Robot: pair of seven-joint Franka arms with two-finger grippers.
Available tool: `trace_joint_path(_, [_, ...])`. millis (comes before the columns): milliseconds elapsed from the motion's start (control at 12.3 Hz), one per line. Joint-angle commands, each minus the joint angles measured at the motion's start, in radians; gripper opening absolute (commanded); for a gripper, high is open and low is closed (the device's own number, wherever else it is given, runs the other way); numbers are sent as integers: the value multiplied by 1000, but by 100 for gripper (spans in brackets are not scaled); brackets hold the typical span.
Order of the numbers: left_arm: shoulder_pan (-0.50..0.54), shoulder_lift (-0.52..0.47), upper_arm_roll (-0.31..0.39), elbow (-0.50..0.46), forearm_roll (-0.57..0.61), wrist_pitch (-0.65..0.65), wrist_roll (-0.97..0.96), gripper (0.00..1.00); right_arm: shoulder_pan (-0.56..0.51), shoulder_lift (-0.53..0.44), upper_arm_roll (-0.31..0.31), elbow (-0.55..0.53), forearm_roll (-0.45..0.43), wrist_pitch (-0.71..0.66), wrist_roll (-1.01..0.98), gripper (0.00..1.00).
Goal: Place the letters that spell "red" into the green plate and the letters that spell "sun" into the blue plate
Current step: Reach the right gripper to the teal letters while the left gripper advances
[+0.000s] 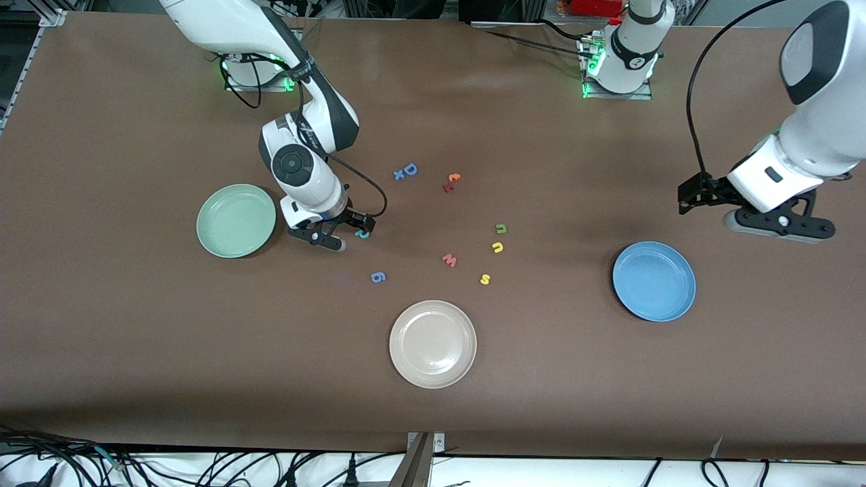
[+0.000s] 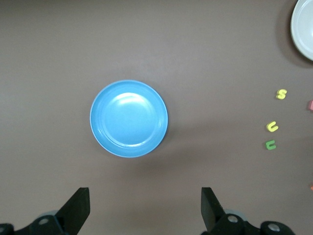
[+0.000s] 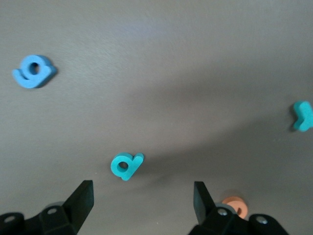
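Plates sit bare on your desk (image 1: 135, 352): the green plate (image 1: 236, 221) toward the right arm's end, the blue plate (image 1: 653, 281) toward the left arm's end. No letter is sorted yet. Your right gripper (image 3: 142, 196) hangs low beside the green plate, fingers spread over the teal "d" (image 3: 126, 165), with the teal "r" (image 3: 302, 115) and orange "e" (image 3: 234, 203) close by. Yellow "s" (image 1: 484, 279), yellow "u" (image 1: 497, 247) and green "n" (image 1: 501, 228) lie mid-desk. Your left gripper (image 2: 144, 208) moves high over the desk near the blue plate, fingers spread, holding nothing.
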Motion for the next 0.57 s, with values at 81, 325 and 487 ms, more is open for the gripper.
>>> trace_joint_path(81, [6,-15,1,-74,-25,17,24,100,19,87,-7,84,-5,12,194,82])
trace_joint_path(325, [-4,26,-57,-97,-36,77,-80,100,33,106,-8,101,-4,12,247,76])
trace_joint_path(487, [-51,84,-105,-92,-24,92,-328,100,39,123,-8,107,-2,13,249,73])
